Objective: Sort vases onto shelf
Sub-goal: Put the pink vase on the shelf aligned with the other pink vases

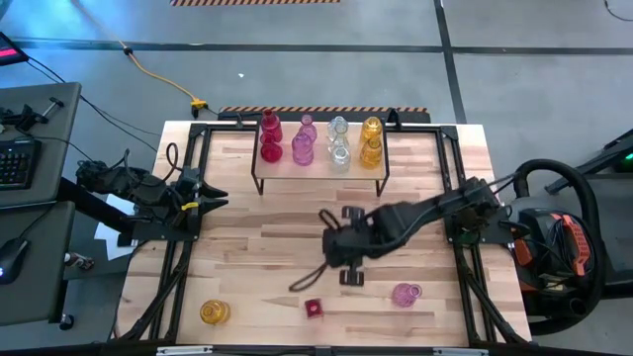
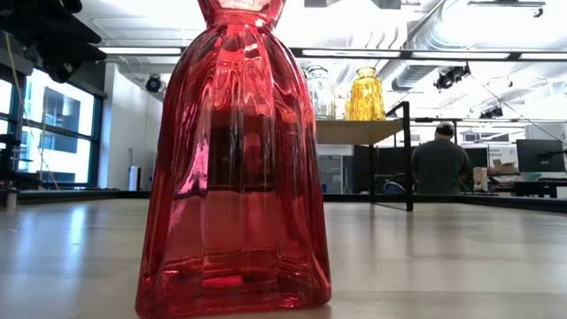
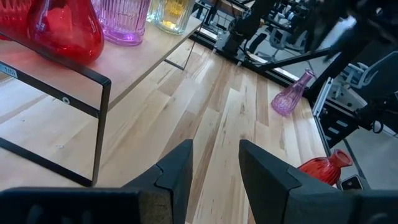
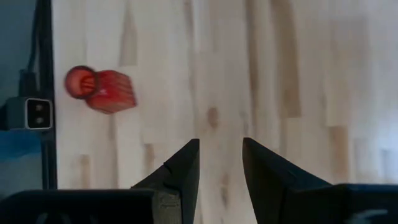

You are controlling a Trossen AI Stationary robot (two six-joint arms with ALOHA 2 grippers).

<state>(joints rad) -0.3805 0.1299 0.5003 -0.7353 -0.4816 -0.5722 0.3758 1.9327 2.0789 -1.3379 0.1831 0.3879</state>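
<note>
The shelf (image 1: 318,170) stands at the table's far middle and carries red (image 1: 270,138), pink (image 1: 304,140), clear (image 1: 339,141) and yellow (image 1: 371,140) vases, two of each. Three vases stand on the table near its front edge: a yellow one (image 1: 214,312) at the left, a red one (image 1: 314,308) in the middle and a pink one (image 1: 406,294) to its right. My right gripper (image 1: 336,247) hangs open above the table's middle, pointing steeply down, with bare wood between its fingers (image 4: 221,162). The red vase (image 4: 102,89) lies off to one side of it. My left gripper (image 1: 213,195) waits open at the left edge.
In the low view the red vase (image 2: 235,168) stands on its base close to the camera and fills much of the picture. Bare wood lies between the shelf and the three loose vases. Black frame rails (image 1: 178,257) run along both table sides. A person (image 2: 440,161) sits far behind the table.
</note>
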